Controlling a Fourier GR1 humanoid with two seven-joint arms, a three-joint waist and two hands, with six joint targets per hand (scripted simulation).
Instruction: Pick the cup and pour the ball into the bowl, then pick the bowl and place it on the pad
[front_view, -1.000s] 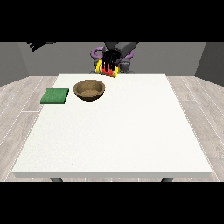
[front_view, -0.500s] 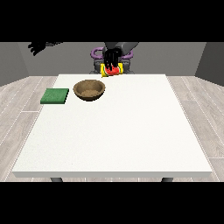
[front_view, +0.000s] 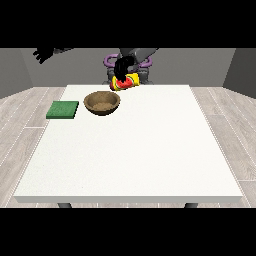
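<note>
Fingers of hand (front_view: 121, 67) curl round tilted cup (front_view: 127, 81).

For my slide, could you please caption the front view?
Hand tips the cup toward the wooden bowl; green pad waits beside it.

The table (front_view: 150, 150) shows a smooth, matt white top, no shine on it anywhere, while the bowl (front_view: 102, 103) looks like brown wood with a dull, faintly grainy inside. The pad (front_view: 63, 110) reads as flat matt green (cloth or foam, hard to tell which), and the cup (front_view: 126, 82) comes across as smooth yellow-and-red plastic with a slight gloss. Black and matt is the hand at the view's top centre, and the floor (front_view: 20, 115) wears a pale, planked wood look.
</note>
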